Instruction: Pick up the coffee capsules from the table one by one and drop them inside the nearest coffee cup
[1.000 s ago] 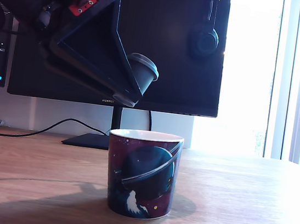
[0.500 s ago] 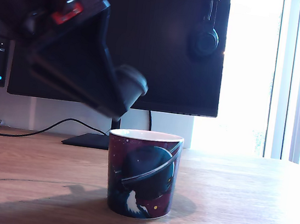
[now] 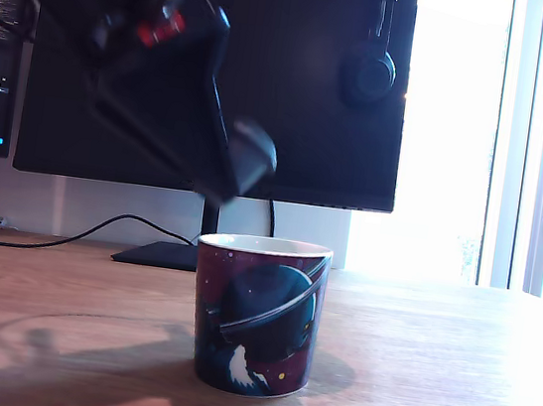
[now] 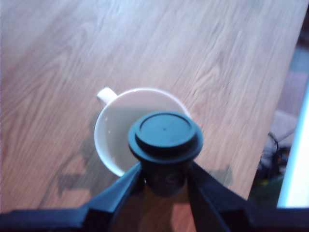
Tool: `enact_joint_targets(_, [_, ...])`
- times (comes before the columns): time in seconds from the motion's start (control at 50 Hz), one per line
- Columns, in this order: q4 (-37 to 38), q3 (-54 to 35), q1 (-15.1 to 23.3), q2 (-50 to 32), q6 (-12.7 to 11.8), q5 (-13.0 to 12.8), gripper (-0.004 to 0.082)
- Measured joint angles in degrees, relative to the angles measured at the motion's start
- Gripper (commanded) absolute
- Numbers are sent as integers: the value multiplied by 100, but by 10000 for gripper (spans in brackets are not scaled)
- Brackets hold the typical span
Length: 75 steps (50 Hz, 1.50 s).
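Taking the coffee cup (image 3: 258, 313) as the landmark and reading the exterior view from left to right: a power cable (image 3: 77, 234) trails over the surface (image 3: 429, 374) to the cup's left and behind it. Above and left of the cup the dark arm slants down, motion-blurred, with a red part (image 3: 161, 28) near its upper end. The pincer (image 3: 242, 164) hangs above the cup's left rim, clear of it, closed around a dark grey capsule (image 3: 250, 157). The cup stands upright on the surface, its ringed-planet print facing the camera. Behind the cup a large black monitor (image 3: 307, 88) rises on its stand, and a pair of headphones (image 3: 369, 71) hangs in front of the screen, above and slightly right of the cup. Further right is a bright window.

In the wrist view, the two dark fingers (image 4: 120, 191) clamp the capsule's body (image 4: 165, 145) from either side, its flat flanged end turned towards the camera. Beneath it lies the cup's white interior (image 4: 116, 135), apparently with nothing in it, and a small white handle (image 4: 105, 94) shows at the rim. The capsule overlaps the cup's opening and part of its rim. No cream-beige capsule is visible in either view.
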Motion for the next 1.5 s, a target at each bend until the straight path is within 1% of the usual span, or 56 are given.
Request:
enact_joint_targets(0.02, [-48, 68, 2, 66, 0, -15, 183])
enact_joint_targets(0.1, [-181, 369, 9, 326, 153, -76, 183])
enact_joint_targets(0.12, [-219, 431, 11, 369, 153, -94, 183])
enact_joint_targets(0.2, [-337, 710, 13, 566, 289, -149, 183])
enact_joint_targets(0.38, [-608, 1088, 13, 940, 435, -203, 183])
enact_joint_targets(0.58, [-765, 1178, 13, 1231, 455, -229, 183])
enact_joint_targets(0.86, [-765, 1344, 13, 1237, 455, -227, 183])
enact_joint_targets(1.32, [-754, 1346, 13, 1237, 455, -225, 186])
enact_joint_targets(1.36, [-737, 1346, 13, 1237, 455, -223, 220])
enact_joint_targets(1.38, [-728, 1346, 13, 1237, 455, -223, 258])
enact_joint_targets(1.42, [-704, 1346, 13, 1237, 455, -216, 396])
enact_joint_targets(1.46, [-682, 1346, 13, 1237, 455, -199, 561])
enact_joint_targets(1.5, [-656, 1346, 11, 1237, 452, -195, 689])
